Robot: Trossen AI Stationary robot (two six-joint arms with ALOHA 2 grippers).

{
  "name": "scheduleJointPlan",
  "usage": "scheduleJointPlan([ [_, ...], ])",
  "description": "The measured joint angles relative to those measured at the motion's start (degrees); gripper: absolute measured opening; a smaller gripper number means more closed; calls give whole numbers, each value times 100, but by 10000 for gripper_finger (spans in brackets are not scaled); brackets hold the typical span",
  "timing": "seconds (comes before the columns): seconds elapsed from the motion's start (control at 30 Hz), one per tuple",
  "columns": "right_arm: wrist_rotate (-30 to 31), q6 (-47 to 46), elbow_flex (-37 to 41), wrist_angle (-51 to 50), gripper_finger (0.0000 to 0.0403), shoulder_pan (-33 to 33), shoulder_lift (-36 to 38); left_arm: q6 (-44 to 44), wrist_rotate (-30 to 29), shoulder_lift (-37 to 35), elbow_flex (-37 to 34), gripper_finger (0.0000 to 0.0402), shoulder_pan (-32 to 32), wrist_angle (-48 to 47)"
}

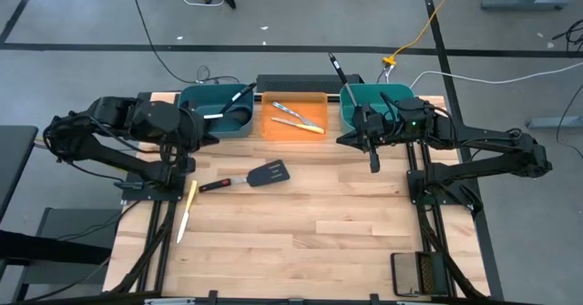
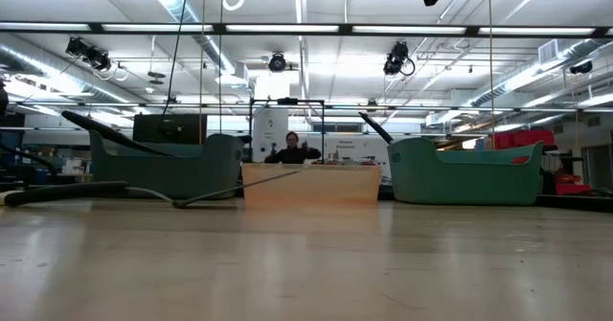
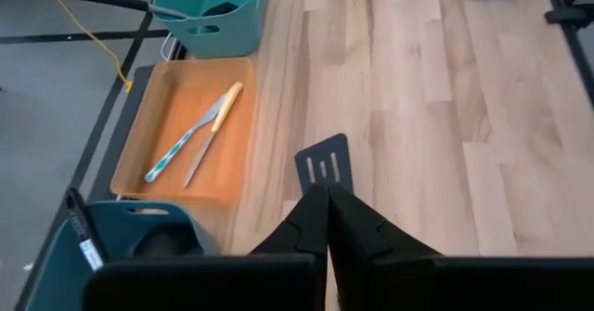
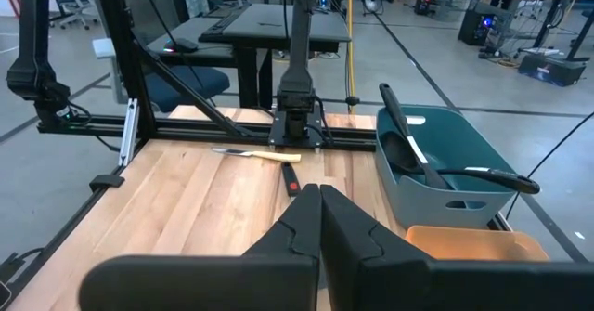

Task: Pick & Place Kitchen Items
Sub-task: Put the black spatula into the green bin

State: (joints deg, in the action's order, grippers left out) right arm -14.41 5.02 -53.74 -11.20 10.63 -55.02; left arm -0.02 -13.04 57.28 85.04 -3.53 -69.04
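Closed and empty, left gripper hovers above the slotted spatula; I would open wide, then descend squarely onto its handle.

A black slotted spatula lies flat at the centre of the high view, blade to the upper right, its handle carrying a red band. Left of it, a yellow-handled knife lies nearly upright in the frame. Two more knives cross in the upper centre. Black ladles sit upper left, and another black utensil sticks up at upper right.
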Motion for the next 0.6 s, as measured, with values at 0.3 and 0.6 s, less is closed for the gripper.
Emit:
scheduleJointPlan([
  [0.3,-2,1,0,4,5,-2,-2,-229,113,-391,-1068,5,0,829],
  [0.6,-4,2,0,2,5,-2,-2,-479,127,-903,-2015,5,0,1458],
])
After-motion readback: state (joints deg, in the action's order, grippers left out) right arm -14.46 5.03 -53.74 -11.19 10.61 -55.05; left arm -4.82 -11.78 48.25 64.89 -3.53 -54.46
